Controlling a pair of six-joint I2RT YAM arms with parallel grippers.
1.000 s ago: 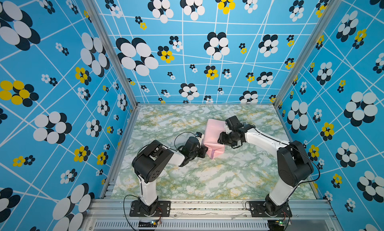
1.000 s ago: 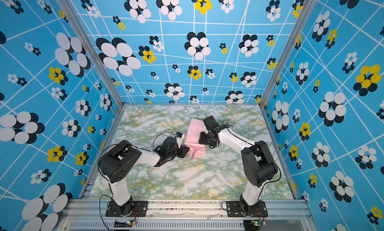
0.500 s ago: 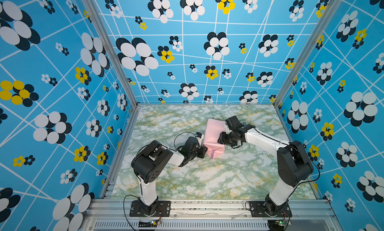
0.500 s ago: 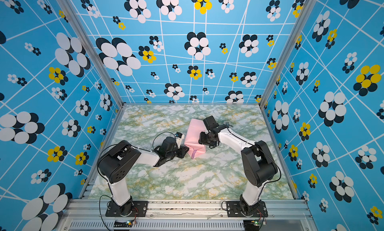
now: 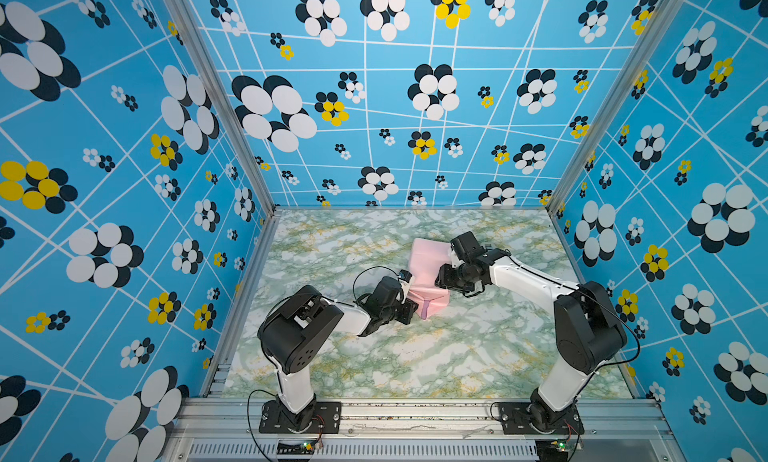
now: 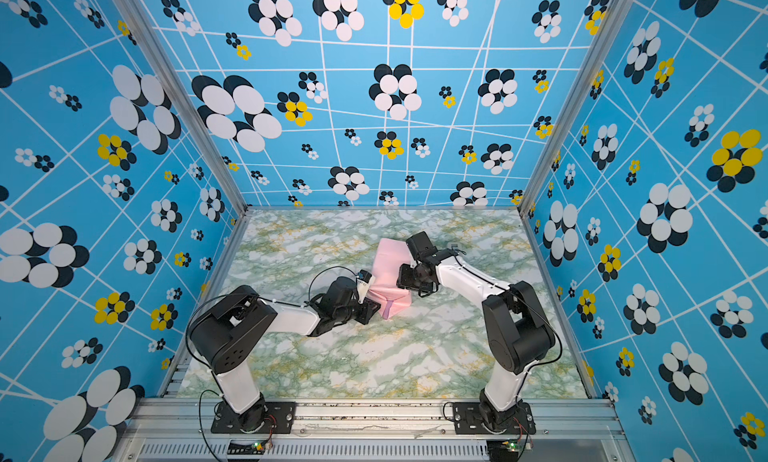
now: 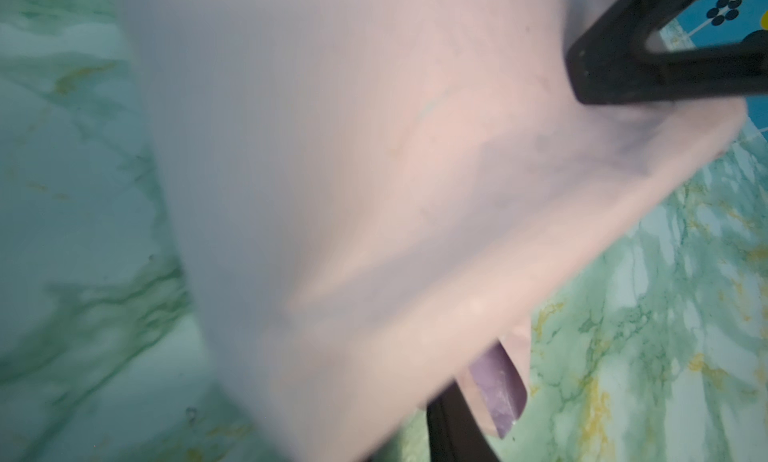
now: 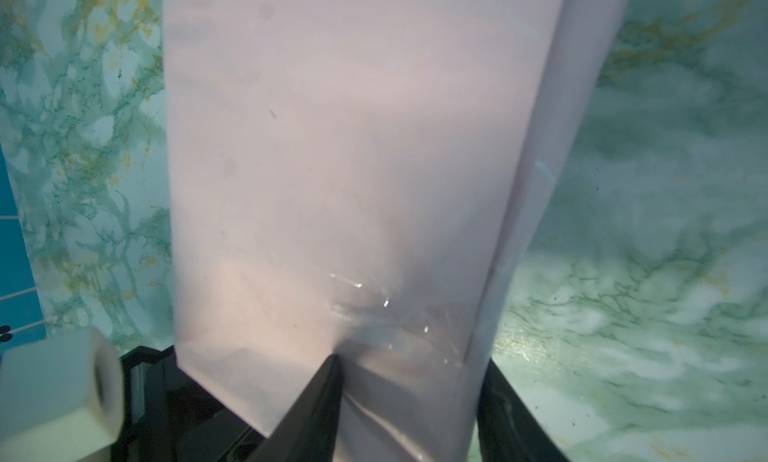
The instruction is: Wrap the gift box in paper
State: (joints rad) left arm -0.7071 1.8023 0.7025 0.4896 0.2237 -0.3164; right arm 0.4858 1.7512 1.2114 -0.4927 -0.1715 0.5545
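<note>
The paper (image 5: 426, 264) (image 6: 388, 269) is folded pale pink side out into a boxy parcel on the marble table (image 5: 415, 356). A strip of its lilac face (image 7: 498, 389) shows at the near end. The gift box is hidden inside. My left gripper (image 5: 409, 308) (image 6: 372, 310) is at the parcel's near left corner. One black finger (image 7: 451, 431) shows under the paper and the other is covered. My right gripper (image 5: 441, 275) (image 8: 411, 410) is shut across the parcel's right edge. One finger (image 8: 316, 410) dents the taped top and the other (image 8: 511, 414) lies along the side.
Patterned blue walls (image 5: 124, 231) close in the table on three sides, with a metal rail (image 5: 415, 410) along the front. Bare marble lies in front of the parcel.
</note>
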